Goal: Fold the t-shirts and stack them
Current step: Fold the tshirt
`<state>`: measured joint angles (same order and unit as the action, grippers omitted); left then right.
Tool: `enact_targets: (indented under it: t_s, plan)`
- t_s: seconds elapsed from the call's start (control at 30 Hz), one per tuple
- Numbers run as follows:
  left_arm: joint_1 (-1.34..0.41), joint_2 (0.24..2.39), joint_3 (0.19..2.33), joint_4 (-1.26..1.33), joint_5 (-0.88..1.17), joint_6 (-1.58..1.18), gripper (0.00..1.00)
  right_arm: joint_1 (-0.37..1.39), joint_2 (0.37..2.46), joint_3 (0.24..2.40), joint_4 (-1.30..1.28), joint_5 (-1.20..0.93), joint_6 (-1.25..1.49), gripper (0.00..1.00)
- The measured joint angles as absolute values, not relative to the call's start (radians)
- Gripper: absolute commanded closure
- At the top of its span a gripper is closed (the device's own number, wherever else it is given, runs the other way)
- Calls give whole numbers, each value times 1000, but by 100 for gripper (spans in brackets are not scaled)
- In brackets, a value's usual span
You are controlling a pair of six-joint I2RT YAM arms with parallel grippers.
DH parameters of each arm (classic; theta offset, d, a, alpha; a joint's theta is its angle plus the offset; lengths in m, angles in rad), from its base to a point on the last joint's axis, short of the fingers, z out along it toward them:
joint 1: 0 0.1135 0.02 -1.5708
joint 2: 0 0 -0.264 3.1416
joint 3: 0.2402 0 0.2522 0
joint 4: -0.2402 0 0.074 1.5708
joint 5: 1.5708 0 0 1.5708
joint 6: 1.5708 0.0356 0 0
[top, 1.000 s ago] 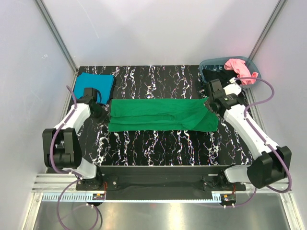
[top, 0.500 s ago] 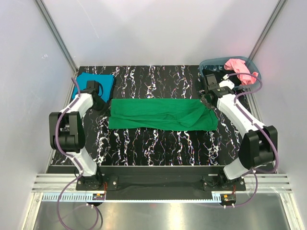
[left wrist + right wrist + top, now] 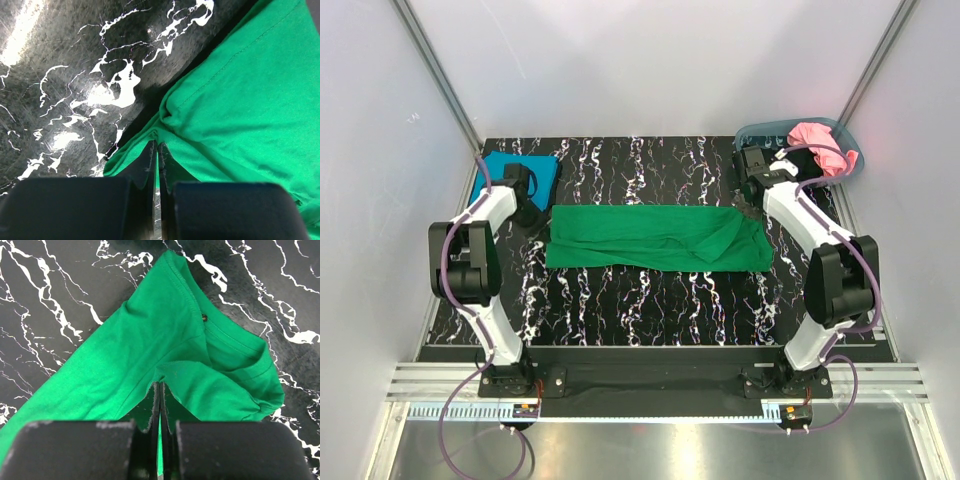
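Note:
A bright green t-shirt lies flat as a long band across the middle of the table. My left gripper is at its left end, shut and empty just above the green cloth at the edge. My right gripper is at its right end near the collar, shut and empty above the green shirt. A folded teal t-shirt lies at the back left corner. A pink t-shirt sits in the basket. I can make out part of the black shirt behind the right arm.
The grey-blue oval basket stands at the back right corner, just behind the right wrist. The black marbled table is bounded by white walls with metal posts on the left, the right and at the back.
Both arms have swung toward the back of the table, their forearms now more upright. Both grippers stay at the ends of the green shirt, which has barely shifted.

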<state>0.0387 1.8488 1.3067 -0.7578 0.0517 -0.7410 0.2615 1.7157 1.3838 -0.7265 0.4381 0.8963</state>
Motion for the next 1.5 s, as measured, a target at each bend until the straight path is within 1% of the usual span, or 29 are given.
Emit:
enact_targets:
  t_s: [0.1,0.13,0.63,0.67,0.73,0.87,0.9,0.93,0.97,1.03,1.07,1.1,1.2,1.27,1.37,1.43,1.5]
  plan:
    - [39,1858,1323,-772,51,-736,98,261,1730,1399,-725,431,889,100]
    - [39,1866,1331,-776,50,-735,100,260,1735,1404,-724,429,888,100]
    - [39,1907,1369,-817,36,-733,99,245,1763,1495,-750,433,860,100]
    - [39,1908,1373,-817,36,-733,98,245,1771,1501,-748,433,859,100]
    - [39,1911,1382,-820,36,-733,90,244,1789,1508,-744,433,857,100]
    - [39,1925,1412,-825,36,-732,82,240,1826,1511,-745,433,856,100]
    - [39,1928,1418,-826,36,-731,76,239,1833,1511,-745,433,856,98]
    - [39,1931,1426,-831,35,-729,67,238,1841,1512,-746,433,855,94]
    - [40,1932,1433,-836,34,-725,63,238,1848,1514,-746,433,855,84]
    - [40,1932,1448,-852,26,-718,55,237,1866,1527,-752,432,850,78]
    - [41,1932,1455,-858,18,-712,54,236,1876,1537,-752,428,846,75]
    - [41,1930,1464,-866,9,-704,53,234,1885,1548,-752,423,837,63]
    - [41,1901,1465,-891,-28,-680,52,227,1911,1596,-765,391,808,46]
    - [41,1850,1435,-882,-42,-665,52,221,1929,1663,-812,367,796,44]
    - [41,1700,1285,-836,-30,-654,52,217,1928,1726,-871,331,791,44]
    - [41,1615,1184,-821,4,-654,51,216,1901,1707,-892,300,792,46]
    - [39,1557,1085,-780,49,-659,50,216,1848,1618,-897,265,797,48]
